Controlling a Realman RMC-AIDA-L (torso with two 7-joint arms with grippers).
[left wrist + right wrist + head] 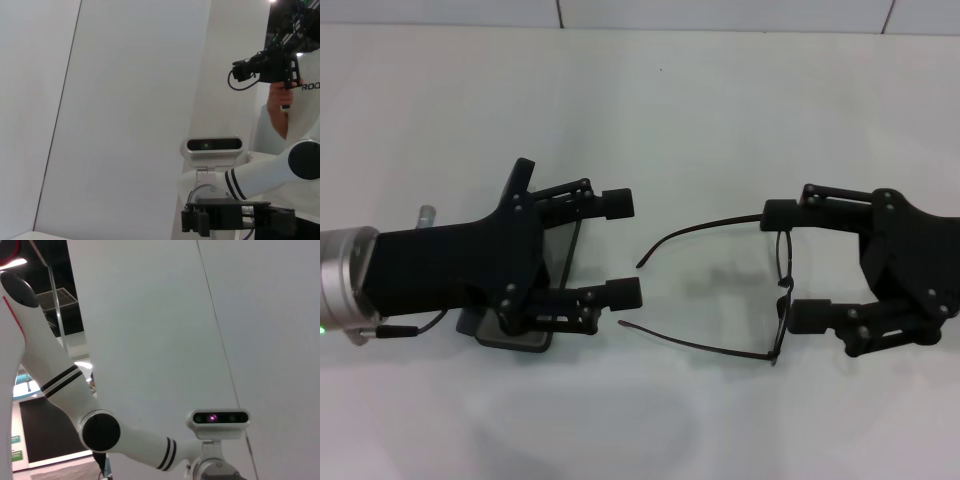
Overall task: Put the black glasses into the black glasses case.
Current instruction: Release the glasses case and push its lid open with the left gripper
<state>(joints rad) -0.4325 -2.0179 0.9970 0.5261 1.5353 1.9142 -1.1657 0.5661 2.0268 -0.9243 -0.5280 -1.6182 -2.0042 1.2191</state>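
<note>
Black glasses (775, 290) on the table below right gripper (785, 262) fingers

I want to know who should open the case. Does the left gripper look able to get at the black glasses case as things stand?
Probably yes. The left gripper, fingers open, hangs right over the black glasses case, which lies mostly hidden beneath it on the table. Nothing visible blocks it.

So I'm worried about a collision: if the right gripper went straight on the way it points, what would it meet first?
The right gripper, open, points toward the robot's left, and the front of the black glasses lies on the table well below its fingers. It would likely pass over that frame and meet the open left gripper first.
</note>
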